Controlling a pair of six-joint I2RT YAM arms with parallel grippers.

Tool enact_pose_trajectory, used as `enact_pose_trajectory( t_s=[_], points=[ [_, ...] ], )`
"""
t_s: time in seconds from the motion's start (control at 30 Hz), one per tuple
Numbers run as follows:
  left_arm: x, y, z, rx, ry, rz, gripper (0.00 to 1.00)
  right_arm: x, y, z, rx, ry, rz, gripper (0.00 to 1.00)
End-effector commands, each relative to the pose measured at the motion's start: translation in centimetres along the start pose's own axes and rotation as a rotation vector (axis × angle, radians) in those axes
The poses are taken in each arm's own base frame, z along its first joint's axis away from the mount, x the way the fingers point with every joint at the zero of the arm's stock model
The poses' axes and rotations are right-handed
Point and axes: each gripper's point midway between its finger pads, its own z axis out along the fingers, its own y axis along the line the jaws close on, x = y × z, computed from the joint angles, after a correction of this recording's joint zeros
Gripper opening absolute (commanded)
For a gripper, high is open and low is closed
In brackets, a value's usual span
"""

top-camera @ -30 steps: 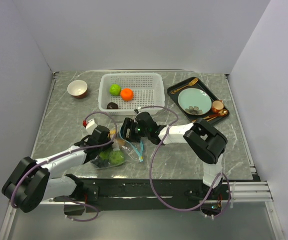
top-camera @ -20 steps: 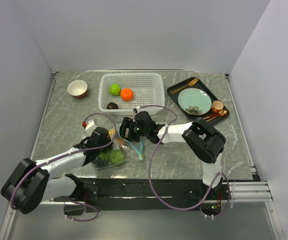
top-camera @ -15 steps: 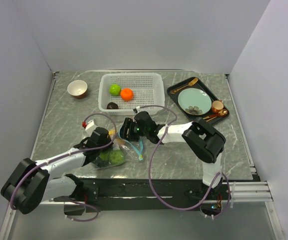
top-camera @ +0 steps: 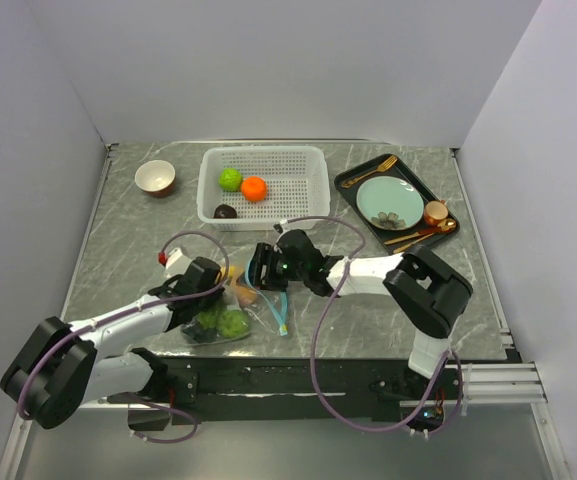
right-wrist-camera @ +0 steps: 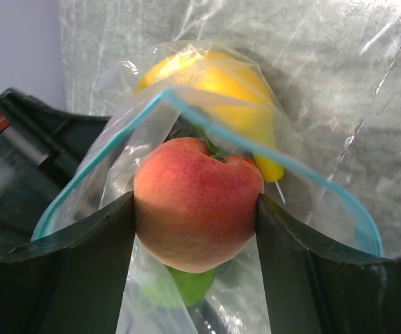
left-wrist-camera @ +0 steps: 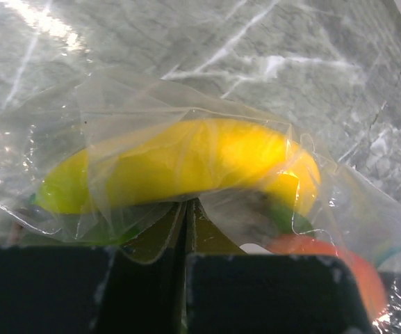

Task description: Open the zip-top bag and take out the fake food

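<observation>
- The right gripper point(top-camera: 256, 270) is drawing back to the right, carrying the orange-pink plastic peach point(right-wrist-camera: 199, 209) between its fingers.
- Its arm's elbow is swinging outward.
- The clear crinkly zip-top bag point(top-camera: 230, 318) is staying in about the same spot.

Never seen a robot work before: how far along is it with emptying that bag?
Done: zip-top bag open; three pieces lie in the basket. In hand: right end effector grips the peach at the mouth, left end effector pinches the bag. Left: banana and green fruit sit inside.
</observation>
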Motion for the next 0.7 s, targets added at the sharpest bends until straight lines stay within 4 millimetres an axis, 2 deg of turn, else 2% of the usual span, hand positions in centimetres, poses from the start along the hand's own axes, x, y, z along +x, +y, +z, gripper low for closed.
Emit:
enact_pose_trajectory(
  t_s=[0.0, 0.4, 0.67],
  points=[
    [-0.6, 1.5, -0.2, -0.068, -0.024, -0.029, 0.07, -1.5, 1.9, -2.0, -0.044, -0.059, -0.036, 0.40],
    [-2.7, 2.1, 0.3, -0.116, -0.064, -0.014, 0.08, -2.6, -0.2, -4.8, 0.042, -0.136, -0.067, 0.40],
    [-3.4, 2.8, 0.6, -0.133, -0.071, -0.009, 0.07, -3.7, -1.2, -6.5, 0.081, -0.180, -0.080, 0.40]
  ],
)
